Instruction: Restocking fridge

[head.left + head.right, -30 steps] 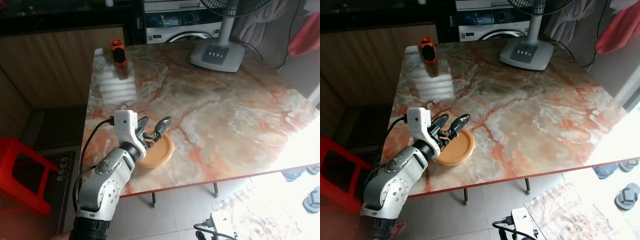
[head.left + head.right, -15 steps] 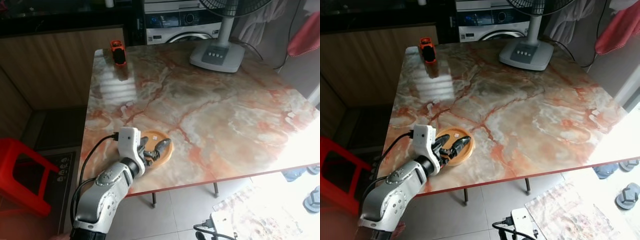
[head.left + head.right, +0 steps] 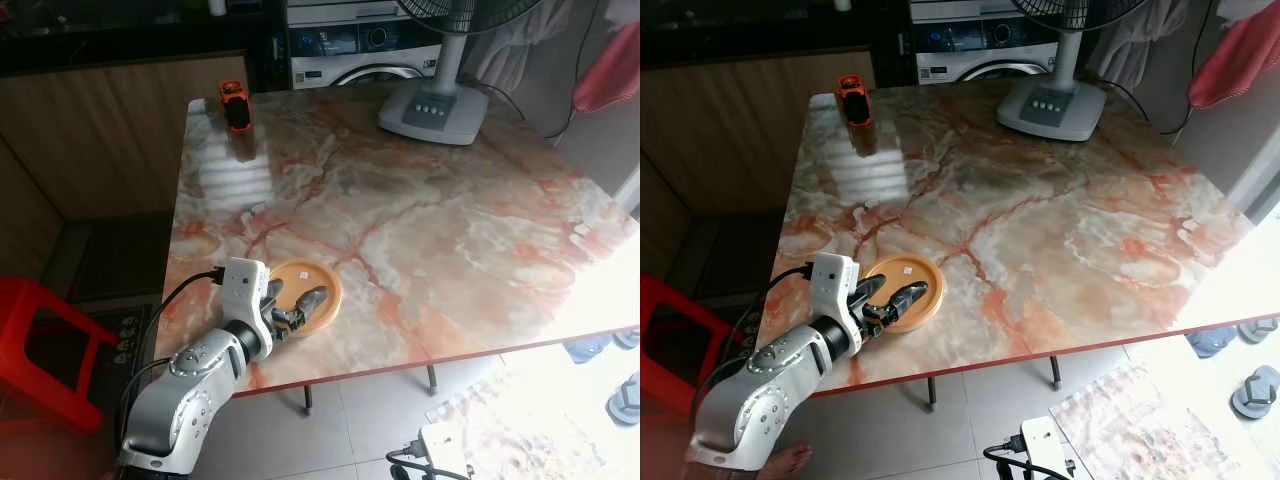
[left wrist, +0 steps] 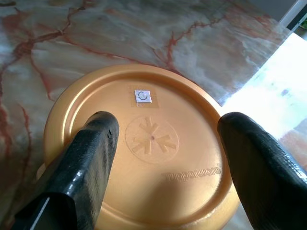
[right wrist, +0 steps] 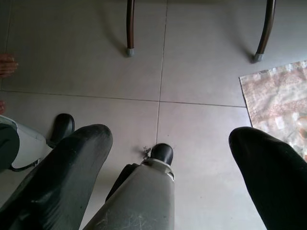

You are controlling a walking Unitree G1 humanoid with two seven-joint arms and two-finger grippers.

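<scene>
One orange Tupperware lid, table's seven o'clock corner.
We straddle it with the left gripper, jaws wide, nothing gripped, to clamp its rim.

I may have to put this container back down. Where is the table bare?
Most of the marble table is bare: the wide middle and right side, between the orange container under the left gripper and the fan base. The far left corner holds a small orange object.
</scene>
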